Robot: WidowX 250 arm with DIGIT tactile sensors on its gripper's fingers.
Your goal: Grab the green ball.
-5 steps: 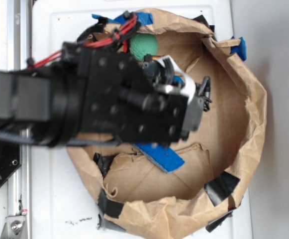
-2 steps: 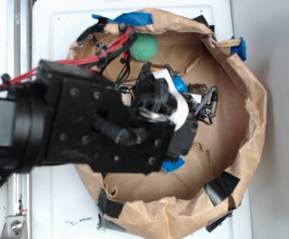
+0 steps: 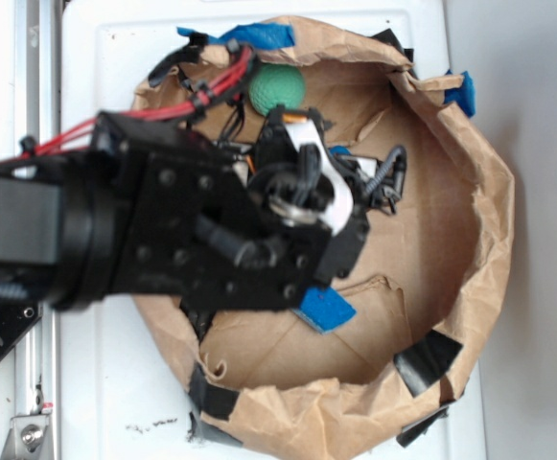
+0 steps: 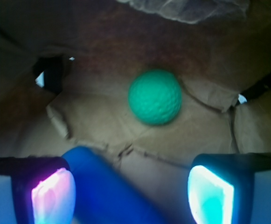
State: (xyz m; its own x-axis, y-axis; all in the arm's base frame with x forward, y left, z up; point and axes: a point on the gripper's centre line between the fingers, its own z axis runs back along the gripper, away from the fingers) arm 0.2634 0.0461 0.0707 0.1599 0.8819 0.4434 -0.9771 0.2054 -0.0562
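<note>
The green ball lay on the brown paper floor near the paper wall, ahead of the gripper. Its jaws stood apart, empty, a blue bottle lying between them.

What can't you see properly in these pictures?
- Exterior view: the black arm hides much of the paper bowl's floor and most of the blue bottle.
- Exterior view: the green ball is partly covered by red cables.
- Wrist view: the blue bottle is blurred and cut off by the bottom edge.
- Wrist view: the gripper fingertips run off the bottom edge.
</note>
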